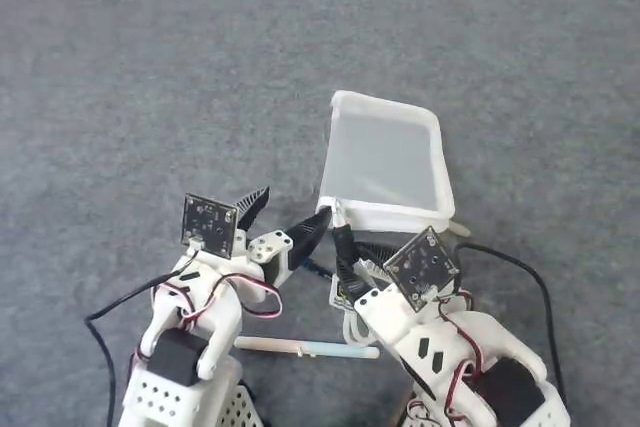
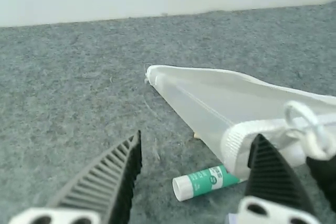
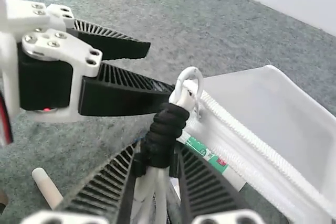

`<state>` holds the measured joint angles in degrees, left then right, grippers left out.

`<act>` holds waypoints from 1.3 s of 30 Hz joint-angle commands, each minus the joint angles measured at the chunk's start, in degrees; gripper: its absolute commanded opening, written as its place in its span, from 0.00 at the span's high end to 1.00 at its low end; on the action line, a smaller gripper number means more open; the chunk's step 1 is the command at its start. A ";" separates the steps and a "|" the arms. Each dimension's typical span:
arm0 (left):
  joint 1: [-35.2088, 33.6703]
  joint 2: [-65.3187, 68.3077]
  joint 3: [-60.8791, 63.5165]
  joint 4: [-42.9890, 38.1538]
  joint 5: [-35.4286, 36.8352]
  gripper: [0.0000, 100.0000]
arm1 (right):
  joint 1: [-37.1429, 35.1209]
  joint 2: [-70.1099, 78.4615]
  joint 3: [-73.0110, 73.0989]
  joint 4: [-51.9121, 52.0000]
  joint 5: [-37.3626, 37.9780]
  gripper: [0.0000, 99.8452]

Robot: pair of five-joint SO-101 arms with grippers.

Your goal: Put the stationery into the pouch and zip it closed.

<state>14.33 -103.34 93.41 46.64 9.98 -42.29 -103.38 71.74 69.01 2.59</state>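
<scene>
The pouch (image 1: pixel 385 162), white and translucent, lies on the grey carpeted bench (image 1: pixel 150 97) with its zipper edge toward the two arms. The right claw (image 3: pixel 157 153) is pinched on a white cable bundled with a black tie (image 3: pixel 165 127), its looped end at the pouch's corner. The left claw (image 1: pixel 295 205) is spread wide just beside that same corner, one finger close to the loop. A green-labelled glue stick (image 2: pixel 202 181) lies against the pouch's zipper end, partly hidden by it. A white and pale-blue pen (image 1: pixel 305 347) lies apart from the pouch, between the arms.
</scene>
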 commanded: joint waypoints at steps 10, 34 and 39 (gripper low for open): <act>0.26 -0.97 2.07 -5.54 -2.90 0.83 | -2.68 -0.31 -2.37 0.22 0.70 0.99; -15.74 -1.05 -1.27 -5.10 -12.48 0.99 | 3.03 0.22 -1.49 -2.68 0.35 0.99; -16.00 -1.05 -1.27 -5.10 -12.48 0.99 | 3.03 0.22 -1.49 -2.68 0.35 0.99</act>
<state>-1.32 -103.34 96.22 42.51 -1.80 -40.00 -104.18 71.65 67.43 2.59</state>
